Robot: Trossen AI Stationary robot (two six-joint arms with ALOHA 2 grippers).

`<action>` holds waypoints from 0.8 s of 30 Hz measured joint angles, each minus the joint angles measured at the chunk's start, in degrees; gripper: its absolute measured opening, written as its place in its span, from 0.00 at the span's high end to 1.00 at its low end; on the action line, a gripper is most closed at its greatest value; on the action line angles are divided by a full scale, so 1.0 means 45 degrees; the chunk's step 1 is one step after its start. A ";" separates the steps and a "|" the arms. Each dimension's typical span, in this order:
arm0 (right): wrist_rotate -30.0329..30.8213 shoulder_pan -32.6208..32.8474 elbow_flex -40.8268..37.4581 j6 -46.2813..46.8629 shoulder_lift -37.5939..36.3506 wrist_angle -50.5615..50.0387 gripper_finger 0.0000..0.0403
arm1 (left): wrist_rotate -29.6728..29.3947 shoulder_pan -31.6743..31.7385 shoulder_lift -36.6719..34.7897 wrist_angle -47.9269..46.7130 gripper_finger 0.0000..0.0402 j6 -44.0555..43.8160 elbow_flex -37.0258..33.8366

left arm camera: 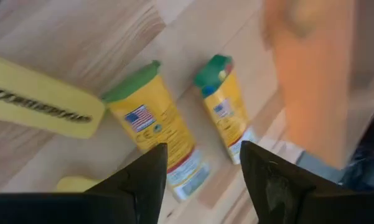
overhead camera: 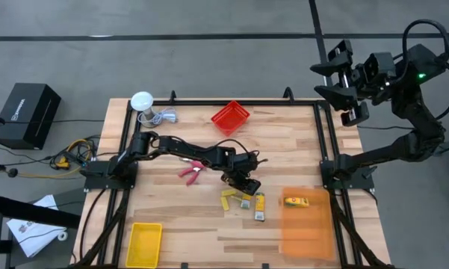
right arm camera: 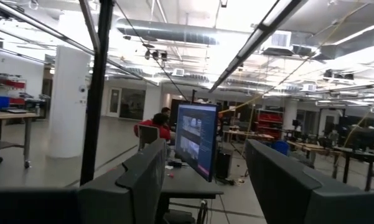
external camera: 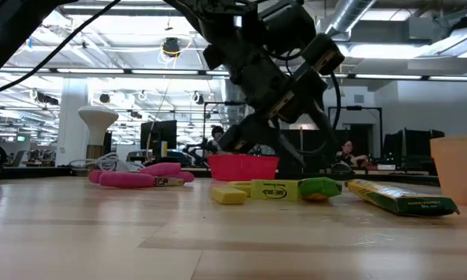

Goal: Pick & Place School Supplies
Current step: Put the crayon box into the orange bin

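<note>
The left tool (overhead camera: 244, 181), jaws wide and empty, hovers mid-tabletop just above 2 glue sticks (left arm camera: 155, 124), their long axes pointing toward the near table edge.

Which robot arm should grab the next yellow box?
The left. Its open end effector hangs right over the yellow boxes mid-table, while the right end effector is raised beyond the table's far right corner.
</note>
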 joint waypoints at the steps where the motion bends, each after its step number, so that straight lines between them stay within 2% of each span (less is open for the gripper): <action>1: -0.0006 0.0000 0.0000 0.0002 0.0001 0.0000 0.47 | -0.0001 0.0001 -0.0001 0.0114 0.50 -0.0060 -0.0093; 16: -0.0005 0.0000 0.0000 0.0016 0.0005 -0.0058 0.47 | 0.0088 0.0028 0.0019 0.0821 0.49 -0.0677 -0.1419; 20: -0.0005 0.0000 0.0000 0.0016 0.0002 -0.0102 0.47 | 0.0104 0.0024 0.0333 0.2013 0.49 -0.1249 -0.1413; 24: -0.0005 -0.0005 0.0000 0.0021 0.0000 -0.0280 0.47 | 0.0745 -0.0038 0.0931 0.3534 0.49 -0.1991 -0.1366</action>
